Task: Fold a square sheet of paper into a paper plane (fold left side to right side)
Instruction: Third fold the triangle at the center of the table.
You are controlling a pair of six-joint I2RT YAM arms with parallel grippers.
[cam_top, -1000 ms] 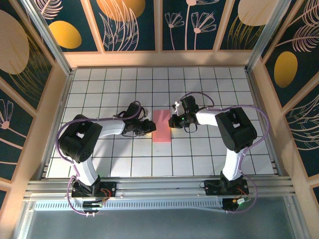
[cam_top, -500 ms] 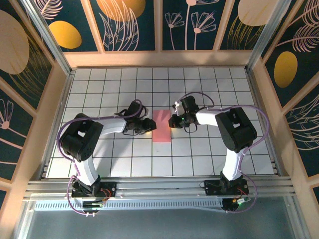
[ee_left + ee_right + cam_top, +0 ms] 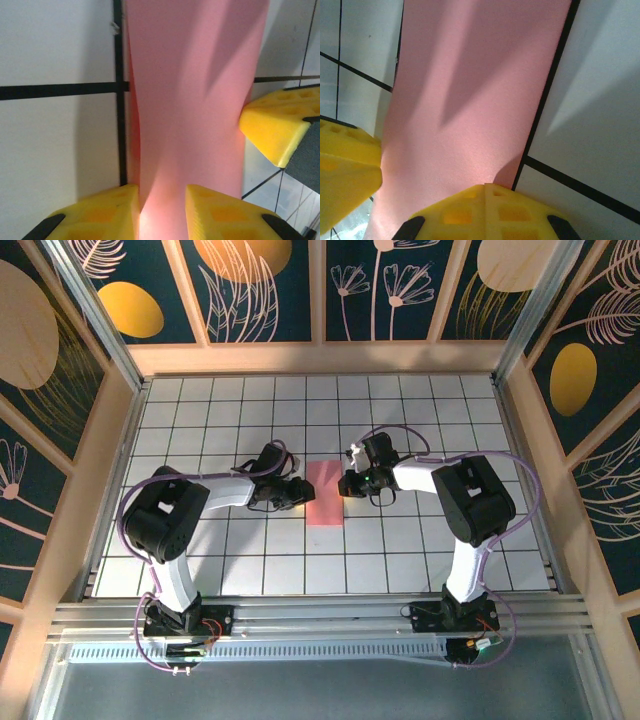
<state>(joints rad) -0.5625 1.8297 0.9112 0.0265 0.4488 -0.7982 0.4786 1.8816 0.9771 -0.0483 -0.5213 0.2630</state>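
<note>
The square sheet of paper (image 3: pixel 324 493) lies folded into a narrow salmon-pink rectangle on the white grid tiles at mid table. My left gripper (image 3: pixel 296 492) is at the sheet's left edge. In the left wrist view the yellow fingers of that gripper (image 3: pixel 162 212) stand a little apart, with the pink paper (image 3: pixel 190 110) running through the gap and its left edge bulging up. My right gripper (image 3: pixel 347 483) is at the right edge. Seen from the right wrist, this gripper (image 3: pixel 485 192) is shut, its tips down on the paper (image 3: pixel 470 100).
The tiled table (image 3: pixel 420 560) is enclosed on three sides by tall wood-framed walls (image 3: pixel 320 358). The two arm bases (image 3: pixel 180 620) sit on the metal rail at the near edge. The other gripper's yellow finger (image 3: pixel 275 120) shows at the right of the left wrist view.
The left arm has shifted slightly toward the paper. The paper and the right gripper have not moved.
</note>
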